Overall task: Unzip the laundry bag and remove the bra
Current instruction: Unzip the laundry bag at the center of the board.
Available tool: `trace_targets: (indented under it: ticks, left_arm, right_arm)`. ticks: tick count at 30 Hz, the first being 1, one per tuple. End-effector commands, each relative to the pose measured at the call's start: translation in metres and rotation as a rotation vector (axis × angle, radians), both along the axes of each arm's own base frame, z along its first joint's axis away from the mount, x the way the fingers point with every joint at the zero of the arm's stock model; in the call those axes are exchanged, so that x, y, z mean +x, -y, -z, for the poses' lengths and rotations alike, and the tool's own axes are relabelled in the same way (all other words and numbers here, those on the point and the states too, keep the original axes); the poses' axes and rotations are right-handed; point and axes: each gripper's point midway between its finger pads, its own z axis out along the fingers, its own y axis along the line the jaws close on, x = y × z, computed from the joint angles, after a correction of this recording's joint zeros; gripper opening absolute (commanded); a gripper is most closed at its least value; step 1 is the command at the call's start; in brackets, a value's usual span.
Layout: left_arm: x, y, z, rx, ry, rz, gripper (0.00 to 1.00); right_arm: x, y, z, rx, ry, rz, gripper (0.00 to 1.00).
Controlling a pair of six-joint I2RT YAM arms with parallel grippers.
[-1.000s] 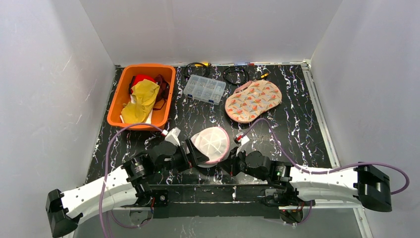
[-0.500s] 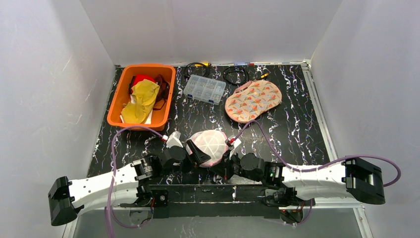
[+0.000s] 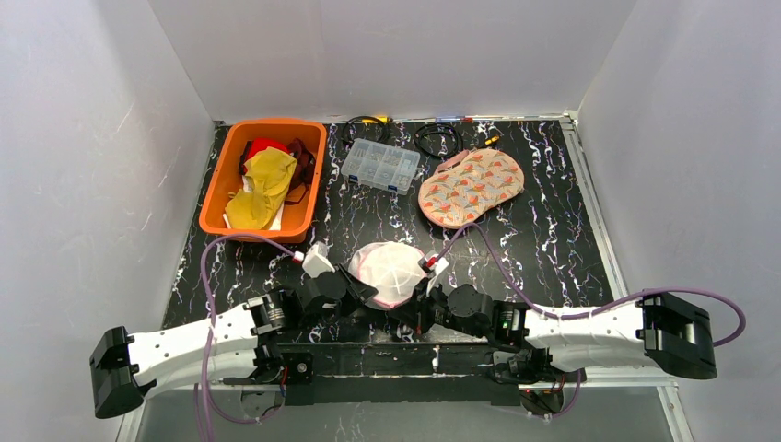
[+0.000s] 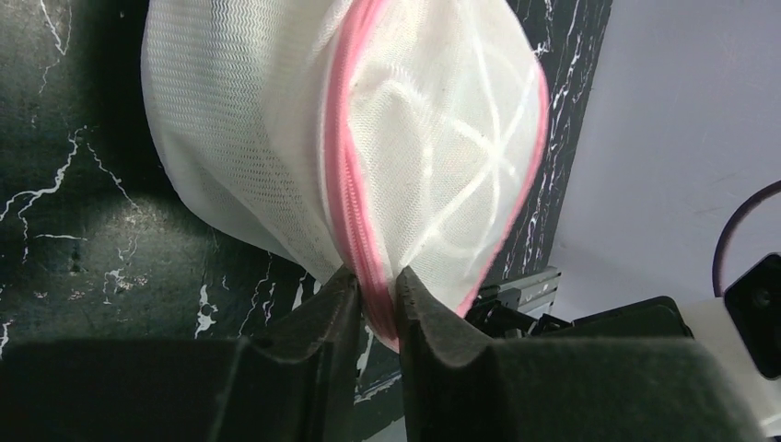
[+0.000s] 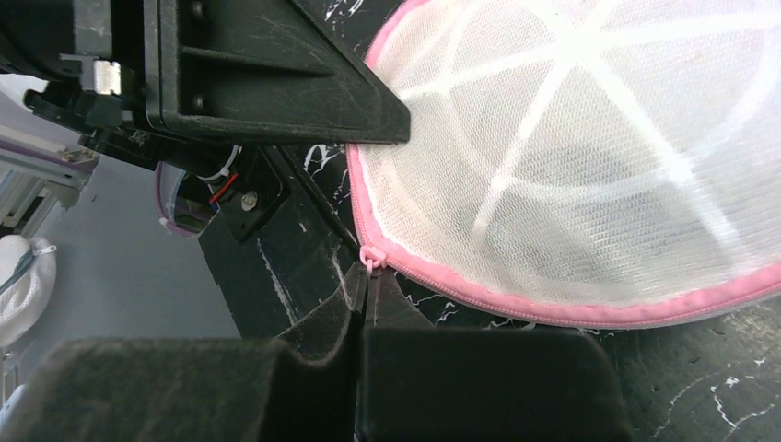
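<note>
From above, the white dome-shaped mesh laundry bag with pink trim (image 3: 391, 269) sits on the black marbled bench (image 3: 553, 249) near its front edge. It lies between the left arm (image 3: 198, 345) and the right arm (image 3: 589, 327), which reach it from either side. The zipper looks closed. The bra cannot be made out through the mesh.

In the left wrist view, the left fingers (image 4: 318, 331) stand narrow, pinching the pink zipper band (image 4: 343, 193) and a fold of mesh at the bag's lower edge.

In the right wrist view, the right fingers (image 5: 322, 336) are pressed together on the small pink zipper pull (image 5: 369, 257), which hangs at the bag's rim.

The pull is tiny and seems caught only at the fingertips, so a tug angled off the zipper line could let it slip free. The left hold is on thin, slippery fabric. If it slides, the whole bag will likely drag after the pull instead of opening. Loose mesh could also jam in the slider.
</note>
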Motion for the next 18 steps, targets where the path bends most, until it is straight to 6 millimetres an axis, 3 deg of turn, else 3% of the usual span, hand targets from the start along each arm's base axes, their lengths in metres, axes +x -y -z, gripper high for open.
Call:
trace_targets:
  ticks: [1,4,11,18]
  left_arm:
    - [0.014,-0.015,-0.008,0.075,0.073,-0.06,0.12]
    - [0.017,-0.015,-0.013,0.083,0.103,-0.051,0.0]
    - [0.018,-0.009,-0.011,0.077,0.117,0.024,0.0]
    - [0.035,0.012,-0.036,-0.06,0.193,0.188,0.0]
  right_arm:
    - [0.005,-0.005,-0.03,0.054,0.041,0.02,0.01]
    - [0.013,0.008,-0.024,0.002,0.06,0.068,0.01]
    - [0.04,0.055,-0.007,-0.117,0.087,0.277,0.01]
    - [0.041,0.073,-0.024,-0.141,0.16,0.264,0.01]
